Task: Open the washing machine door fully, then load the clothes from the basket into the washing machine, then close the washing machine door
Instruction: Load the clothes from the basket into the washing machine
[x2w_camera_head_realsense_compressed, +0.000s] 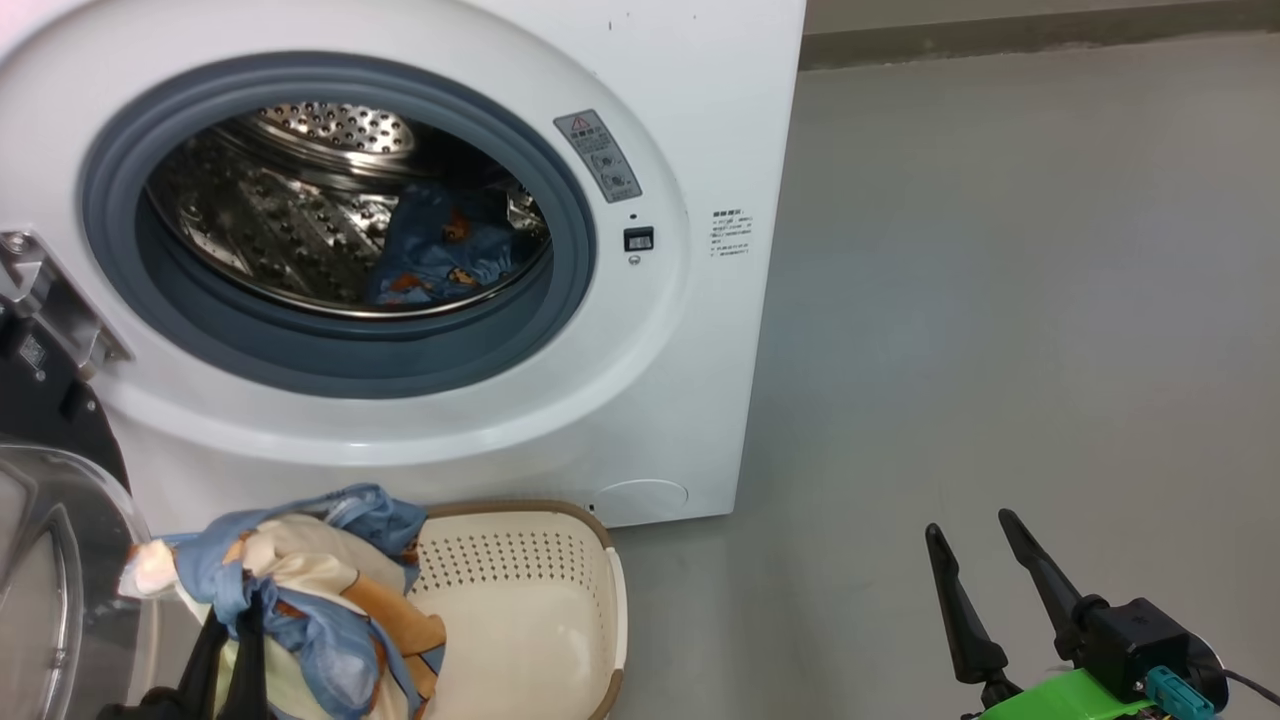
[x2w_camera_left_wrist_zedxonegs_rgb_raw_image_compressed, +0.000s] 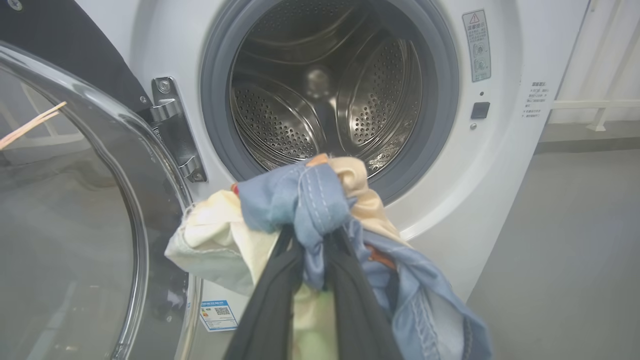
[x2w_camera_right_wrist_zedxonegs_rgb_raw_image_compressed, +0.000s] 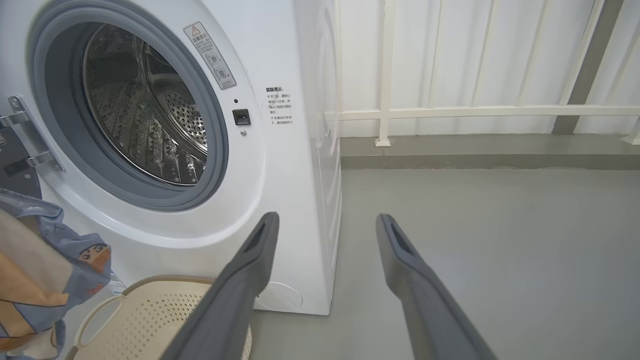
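Left gripper (x2w_camera_left_wrist_zedxonegs_rgb_raw_image_compressed: 312, 235) narrowed onto a bunched wad of clothes (x2w_camera_left_wrist_zedxonegs_rgb_raw_image_compressed: 305, 200). Blue and cream fabric is pinched between both fingers, and the rest drapes down either side. The bundle hangs in front of the washing machine (x2w_camera_head_realsense_compressed: 700, 100), below its round opening and over the left end of the basket (x2w_camera_head_realsense_compressed: 520, 575). Cannot tell whether the hanging cloth touches the basket. The basket sits on the floor (x2w_camera_head_realsense_compressed: 1000, 300) close against the machine's front, under the opening. Its perforated inner wall and bare bottom show on the side away from the bundle. The door (x2w_camera_left_wrist_zedxonegs_rgb_raw_image_compressed: 70, 210) stands open on the hinge (x2w_camera_left_wrist_zedxonegs_rgb_raw_image_compressed: 172, 130) at the left of the opening, with its clear glass bowl just beside the bundle. Steel drum (x2w_camera_head_realsense_compressed: 300, 210) exposed. One blue garment (x2w_camera_head_realsense_compressed: 440, 255) with orange print lies inside it, low and to the right. Right gripper (x2w_camera_head_realsense_compressed: 968, 522) spread wide, holding nothing, over the floor off the machine's right front corner, well apart from the basket.
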